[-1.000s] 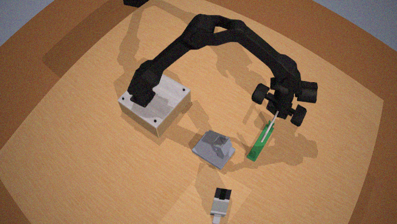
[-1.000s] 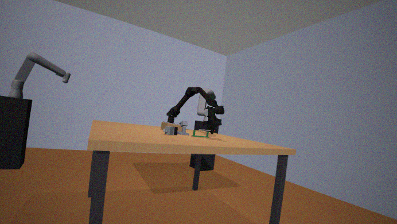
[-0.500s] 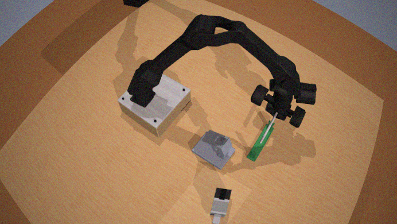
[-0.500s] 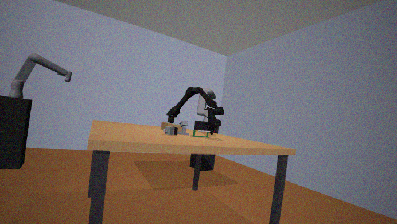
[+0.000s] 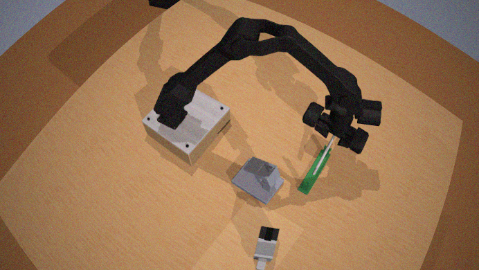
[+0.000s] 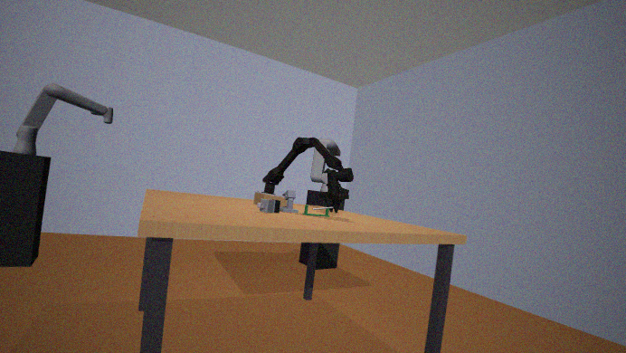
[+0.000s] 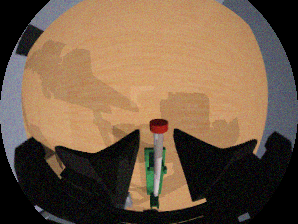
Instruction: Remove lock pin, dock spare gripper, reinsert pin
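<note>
The lock pin (image 5: 324, 156) (image 6: 322, 208) (image 7: 158, 150), a pale rod with a red head, is out of the mount and lies nearly level along and over the green cradle (image 5: 304, 187) (image 6: 317, 214) (image 7: 149, 175). Its head end reaches past one cradle post; whether it rests there is unclear. My gripper (image 5: 334, 134) (image 6: 335, 210) (image 7: 156, 132) is partly open around the pin's head end, with a gap on both sides in the wrist view. The grey mount (image 5: 252, 181) (image 6: 289, 203) stands with an empty socket. The spare gripper (image 5: 266, 246) (image 6: 270, 205), grey with a black end, lies on the table.
The arm's base box (image 5: 211, 110) stands left of the mount in the top view. The cradle is just right of the mount, the spare gripper on the mount's other side, toward the bottom edge. Another pale arm (image 6: 68, 94) stands away from the table (image 6: 203, 228).
</note>
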{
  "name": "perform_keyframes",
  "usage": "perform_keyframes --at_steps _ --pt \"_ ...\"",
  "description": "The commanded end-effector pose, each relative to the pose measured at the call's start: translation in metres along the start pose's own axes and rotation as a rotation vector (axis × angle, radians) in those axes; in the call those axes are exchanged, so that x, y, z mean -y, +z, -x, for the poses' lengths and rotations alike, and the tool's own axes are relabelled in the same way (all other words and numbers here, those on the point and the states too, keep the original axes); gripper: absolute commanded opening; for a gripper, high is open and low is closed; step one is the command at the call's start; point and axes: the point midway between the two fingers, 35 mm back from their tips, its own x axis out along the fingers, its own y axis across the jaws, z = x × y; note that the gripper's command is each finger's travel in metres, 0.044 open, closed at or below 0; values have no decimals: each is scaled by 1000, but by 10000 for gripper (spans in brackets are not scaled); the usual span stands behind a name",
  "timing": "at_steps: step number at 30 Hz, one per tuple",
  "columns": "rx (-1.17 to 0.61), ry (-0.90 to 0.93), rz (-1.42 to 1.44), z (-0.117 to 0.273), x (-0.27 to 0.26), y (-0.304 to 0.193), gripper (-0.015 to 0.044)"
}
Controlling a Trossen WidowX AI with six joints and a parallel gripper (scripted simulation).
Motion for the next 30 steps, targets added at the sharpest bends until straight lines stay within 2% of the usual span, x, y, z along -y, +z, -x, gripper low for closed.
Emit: perform_keyframes --at_steps 1,30 --pt "1 -2 0 9 0 1 200" --pt "-20 43 -20 69 -3 7 200"
